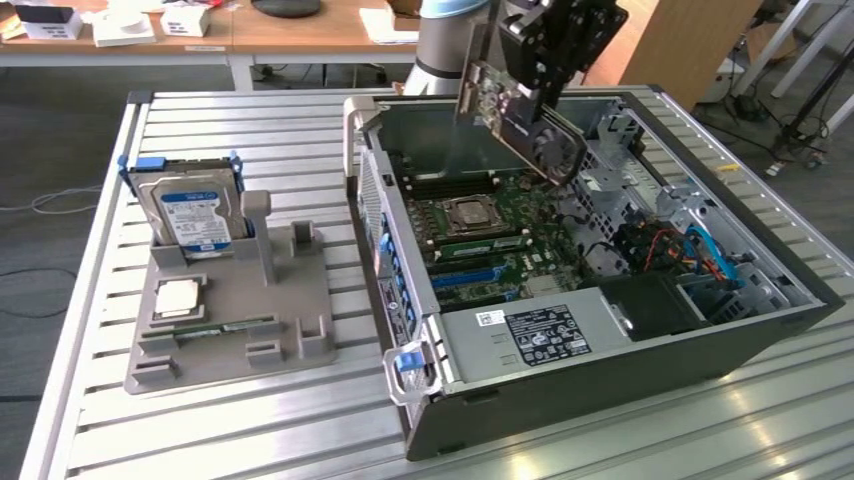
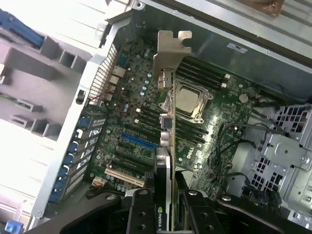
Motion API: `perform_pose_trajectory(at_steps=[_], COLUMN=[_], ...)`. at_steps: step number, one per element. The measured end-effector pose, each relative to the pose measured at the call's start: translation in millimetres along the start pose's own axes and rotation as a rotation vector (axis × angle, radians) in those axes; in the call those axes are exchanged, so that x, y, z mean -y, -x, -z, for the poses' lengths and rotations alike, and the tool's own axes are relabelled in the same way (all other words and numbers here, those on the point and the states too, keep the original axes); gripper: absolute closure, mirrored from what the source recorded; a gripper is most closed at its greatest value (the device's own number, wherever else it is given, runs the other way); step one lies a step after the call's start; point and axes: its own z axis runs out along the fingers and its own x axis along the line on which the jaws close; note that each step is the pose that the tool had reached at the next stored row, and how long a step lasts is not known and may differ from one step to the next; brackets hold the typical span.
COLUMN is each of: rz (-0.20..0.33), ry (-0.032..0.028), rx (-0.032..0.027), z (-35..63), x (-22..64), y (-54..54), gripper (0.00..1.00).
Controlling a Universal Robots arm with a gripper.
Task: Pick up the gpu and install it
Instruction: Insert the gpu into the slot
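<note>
The gpu (image 1: 518, 118), a green card with a black cooler, hangs tilted above the open computer case (image 1: 574, 400), over the far part of the motherboard (image 1: 487, 240). My gripper (image 1: 541, 80) is shut on its upper edge. In the wrist view the gpu (image 2: 169, 126) is seen edge-on, its silver bracket (image 2: 170, 53) pointing away from the gripper (image 2: 165, 204), with one black finger (image 2: 141, 209) on each side of the cooler end. Below the card lie the CPU socket (image 2: 190, 100) and a blue expansion slot (image 2: 139, 141). The card is clear of the board.
On the slatted metal table (image 1: 200, 430), at the exterior view's left, a grey holder (image 1: 287, 310) carries a silver hard drive (image 1: 194, 212), a processor chip (image 1: 178, 298) and a memory stick (image 1: 220, 327). The power supply (image 1: 534, 335) and drive cage (image 1: 721, 270) fill the case's near end.
</note>
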Motion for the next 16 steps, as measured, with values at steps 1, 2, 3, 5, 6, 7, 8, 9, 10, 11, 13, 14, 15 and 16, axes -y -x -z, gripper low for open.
perform_pose_trajectory(at_steps=[1,2,3,5,6,7,8,9,10,11,13,14,15,16], rz=[0.018,0.036,0.054,0.091,0.105,0.12,0.133,0.148,0.163,0.178,0.21,0.225,0.24,0.255], ry=[0.0004,0.0008,0.0012,0.002,0.0023,0.0027,0.003,0.0032,0.0035,0.0039,0.0046,0.0049,0.0052,0.0056], rx=[-0.0008,-0.0016,-0.0025,-0.004,-0.0046,-0.0053,-0.0059,-0.0067,-0.0074,-0.008,-0.0094,-0.0101,-0.0109,-0.0115], z=[-0.1,-0.2,-0.2,-0.5,-0.6,-0.7,-0.8,-0.8,-0.9,-1.0,-1.2,-1.3,-1.3,-1.5], x=[0.0,0.0,0.0,0.0,0.1,0.3,0.3,0.3,0.3,0.4,0.5,0.5,0.5,0.6], y=[0.0,0.0,0.0,0.0,0.2,0.4,0.5,0.6,0.7,0.8,1.0,1.1,1.2,1.3], gripper=[0.73,0.73,0.73,0.73,0.73,0.73,0.73,0.73,0.73,0.73,0.73,0.73,0.73,0.73])
